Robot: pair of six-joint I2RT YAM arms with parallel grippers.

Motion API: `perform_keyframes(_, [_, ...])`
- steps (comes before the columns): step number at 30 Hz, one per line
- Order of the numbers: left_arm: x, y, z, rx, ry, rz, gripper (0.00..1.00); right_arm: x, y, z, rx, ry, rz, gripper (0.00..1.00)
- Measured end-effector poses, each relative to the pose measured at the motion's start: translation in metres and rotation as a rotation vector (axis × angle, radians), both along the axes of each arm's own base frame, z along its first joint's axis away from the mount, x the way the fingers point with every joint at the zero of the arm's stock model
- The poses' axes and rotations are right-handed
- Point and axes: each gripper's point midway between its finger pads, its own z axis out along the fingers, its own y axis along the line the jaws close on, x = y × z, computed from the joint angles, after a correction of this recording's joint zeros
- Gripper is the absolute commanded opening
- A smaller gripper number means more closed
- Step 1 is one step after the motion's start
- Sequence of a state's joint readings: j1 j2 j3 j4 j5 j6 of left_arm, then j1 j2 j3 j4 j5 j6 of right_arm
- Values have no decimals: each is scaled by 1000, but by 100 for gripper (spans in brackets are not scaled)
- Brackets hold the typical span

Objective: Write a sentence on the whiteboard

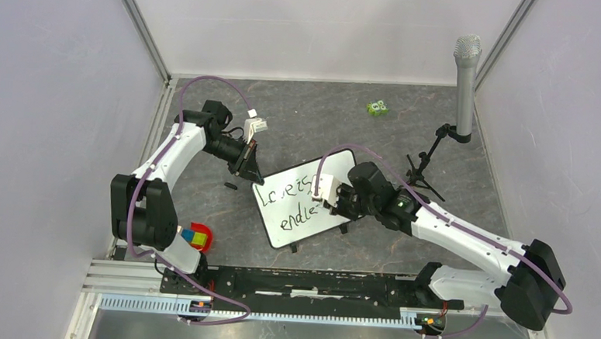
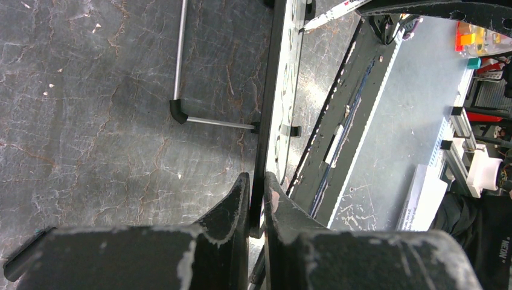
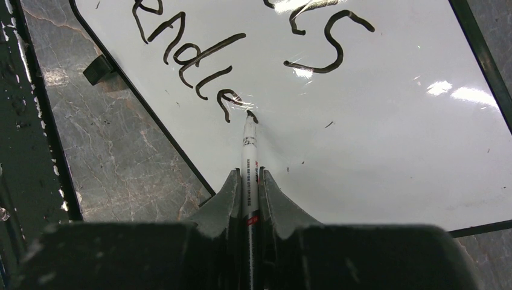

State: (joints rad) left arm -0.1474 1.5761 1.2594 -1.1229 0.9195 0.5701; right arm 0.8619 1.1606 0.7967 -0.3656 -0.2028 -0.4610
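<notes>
The whiteboard (image 1: 306,216) lies tilted on the table with a thin black frame. The sentence (image 1: 288,200) reads "Love is" over "endle" in black marker; the right wrist view shows the "endle" letters (image 3: 193,66). My left gripper (image 1: 245,160) is shut on the board's far left corner; in the left wrist view the board's edge (image 2: 275,90) runs edge-on between my fingers. My right gripper (image 1: 334,202) is shut on a white marker (image 3: 249,157), its black tip touching the board (image 3: 392,133) just right of the last "e".
A marker cap (image 1: 231,185) lies on the table left of the board. A grey microphone (image 1: 465,77) on a small black stand (image 1: 430,165) is at the back right. A green object (image 1: 377,108) lies at the back. A colourful cube (image 1: 194,238) sits near the left arm's base.
</notes>
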Motion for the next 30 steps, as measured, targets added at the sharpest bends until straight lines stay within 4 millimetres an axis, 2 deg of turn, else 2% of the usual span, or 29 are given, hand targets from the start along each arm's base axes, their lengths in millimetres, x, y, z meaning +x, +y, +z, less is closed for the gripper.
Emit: perform_keyframes(30, [0, 0, 0, 0, 1, 0, 2, -9, -13, -12, -32, -2, 18, 0])
